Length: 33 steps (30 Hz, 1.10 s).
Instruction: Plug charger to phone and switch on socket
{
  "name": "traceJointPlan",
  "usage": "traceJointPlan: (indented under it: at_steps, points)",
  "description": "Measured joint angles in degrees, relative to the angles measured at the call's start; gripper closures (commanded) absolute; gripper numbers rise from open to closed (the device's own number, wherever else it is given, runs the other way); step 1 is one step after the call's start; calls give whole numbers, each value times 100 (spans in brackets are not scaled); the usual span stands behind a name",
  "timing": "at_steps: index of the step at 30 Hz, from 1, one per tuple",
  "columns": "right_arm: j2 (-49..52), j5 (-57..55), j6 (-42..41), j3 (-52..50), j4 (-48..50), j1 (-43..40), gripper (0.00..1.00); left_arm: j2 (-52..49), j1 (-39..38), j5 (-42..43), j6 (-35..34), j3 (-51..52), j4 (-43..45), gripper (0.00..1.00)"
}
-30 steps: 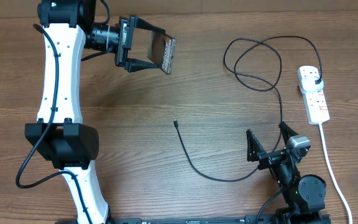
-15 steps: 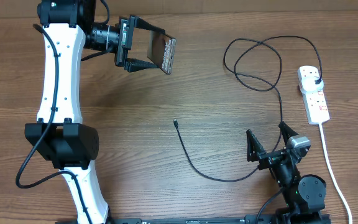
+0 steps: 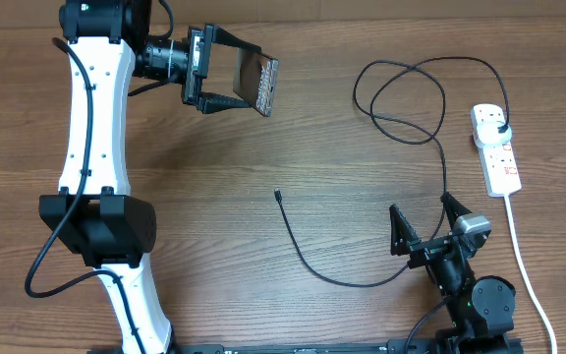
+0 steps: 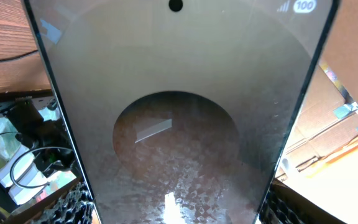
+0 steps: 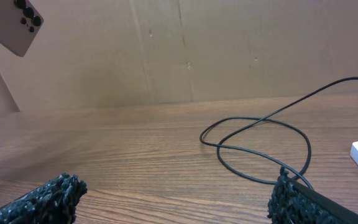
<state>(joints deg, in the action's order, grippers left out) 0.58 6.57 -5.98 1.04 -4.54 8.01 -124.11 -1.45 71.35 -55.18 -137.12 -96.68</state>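
Observation:
My left gripper is shut on the phone and holds it above the table at the back left. In the left wrist view the phone's glossy face fills the frame between the fingers. The black charger cable lies on the table with its connector tip free near the middle, loops at the back right, and its plug sits in the white socket strip. My right gripper is open and empty near the front right. The cable loop and the phone show in the right wrist view.
The socket strip's white cord runs along the right side toward the front edge. A cardboard wall stands behind the wooden table.

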Motion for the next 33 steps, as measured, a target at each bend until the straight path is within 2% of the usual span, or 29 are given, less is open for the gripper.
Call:
traceJointPlan:
  at_steps: [18, 24, 33]
  points:
    - [0, 0, 0, 2, -2, 0, 0, 0, 0, 0, 0, 0, 0, 82]
    - [0, 0, 0, 0, -4, 0, 0, 0, 0, -42, -2, 0, 0, 85]
    - [0, 0, -2, 0, -2, 0, 0, 0, -227, -914, -20, 0, 0, 83]
